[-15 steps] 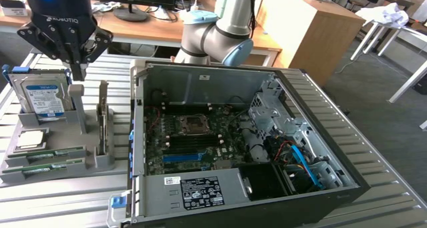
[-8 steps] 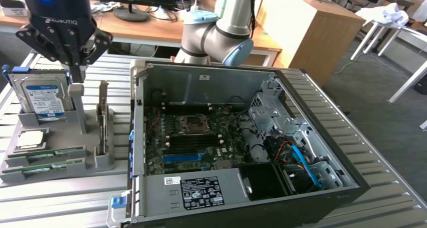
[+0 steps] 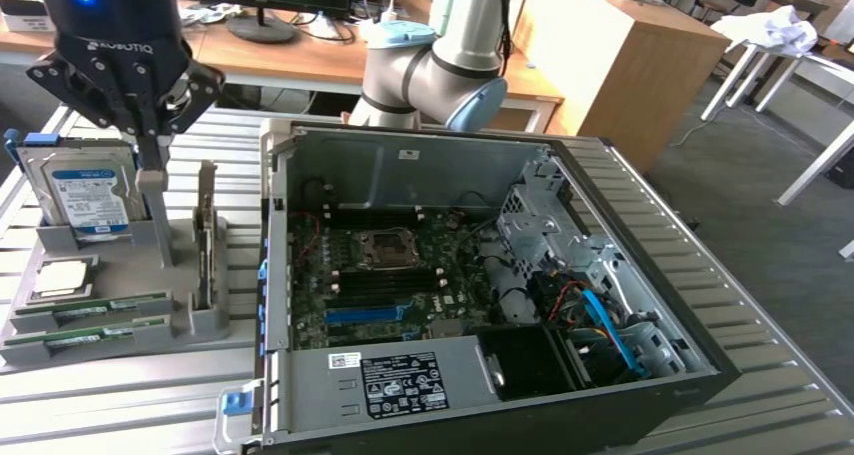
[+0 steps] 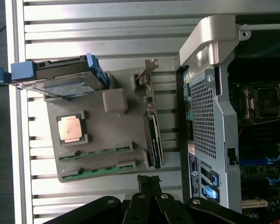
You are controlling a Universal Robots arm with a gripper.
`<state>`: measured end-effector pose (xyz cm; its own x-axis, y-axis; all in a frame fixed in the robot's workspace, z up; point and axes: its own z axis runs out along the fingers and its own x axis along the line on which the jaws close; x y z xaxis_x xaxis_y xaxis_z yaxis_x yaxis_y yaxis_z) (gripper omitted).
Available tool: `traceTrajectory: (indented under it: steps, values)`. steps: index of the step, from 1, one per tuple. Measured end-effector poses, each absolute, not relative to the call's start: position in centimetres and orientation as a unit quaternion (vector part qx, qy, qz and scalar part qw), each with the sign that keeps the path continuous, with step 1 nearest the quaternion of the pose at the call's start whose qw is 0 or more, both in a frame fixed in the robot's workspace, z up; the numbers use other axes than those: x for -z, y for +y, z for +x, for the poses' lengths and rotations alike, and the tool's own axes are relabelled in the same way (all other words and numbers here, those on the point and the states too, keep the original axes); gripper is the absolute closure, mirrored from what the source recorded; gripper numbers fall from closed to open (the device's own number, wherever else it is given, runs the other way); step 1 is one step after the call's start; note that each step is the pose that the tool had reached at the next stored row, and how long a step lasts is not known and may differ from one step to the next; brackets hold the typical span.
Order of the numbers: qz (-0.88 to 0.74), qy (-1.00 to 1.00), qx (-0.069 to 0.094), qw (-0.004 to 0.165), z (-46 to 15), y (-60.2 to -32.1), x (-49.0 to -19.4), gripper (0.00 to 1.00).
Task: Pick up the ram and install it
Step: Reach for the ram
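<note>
Upper left, gripper (image 3: pixel 150 160): fingers together, empty, above grey tray (image 3: pixel 200 325).
Lower left, ram (image 3: pixel 94 307): two sticks, apparently edge-up in tray slots for easy pinching.

Exterior view slants down at the open black metal computer case (image 3: pixel 400 160); wrist view, overhead beside it, shares its wall.

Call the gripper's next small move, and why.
Probably shift the gripper across to hang over the ram. It is shut and empty above the tray, close to the hard drive, while both green sticks lie seated in their slots at the tray's far end from that drive.
</note>
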<state>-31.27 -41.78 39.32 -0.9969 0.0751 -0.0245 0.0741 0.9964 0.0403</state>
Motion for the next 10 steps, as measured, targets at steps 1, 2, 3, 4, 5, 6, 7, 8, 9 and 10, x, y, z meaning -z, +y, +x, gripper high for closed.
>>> traceTrajectory:
  steps: [1,2,3,4,5,6,7,8,9,10]
  values:
    - [0.037,0.999,-0.02,0.013,-31.27,-41.87,-39.32,0.89]
    - [0.037,0.999,-0.02,0.013,-31.27,-41.97,-39.32,0.89]
    - [0.037,0.999,-0.02,0.013,-31.27,-42.06,-39.32,0.89]
    - [0.037,0.999,-0.02,0.013,-31.27,-42.15,-39.32,0.89]
    - [0.037,0.999,-0.02,0.013,-31.27,-42.23,-39.32,0.89]
    - [0.037,0.999,-0.02,0.013,-31.27,-42.28,-39.32,0.89]
    - [0.037,0.999,-0.02,0.013,-31.27,-42.33,-39.32,0.89]
    - [0.037,0.999,-0.02,0.013,-31.27,-42.37,-39.32,0.89]
    - [0.037,0.999,-0.02,0.013,-31.28,-42.39,-39.32,0.89]
    - [0.037,0.999,-0.02,0.013,-31.27,-42.39,-39.32,0.89]
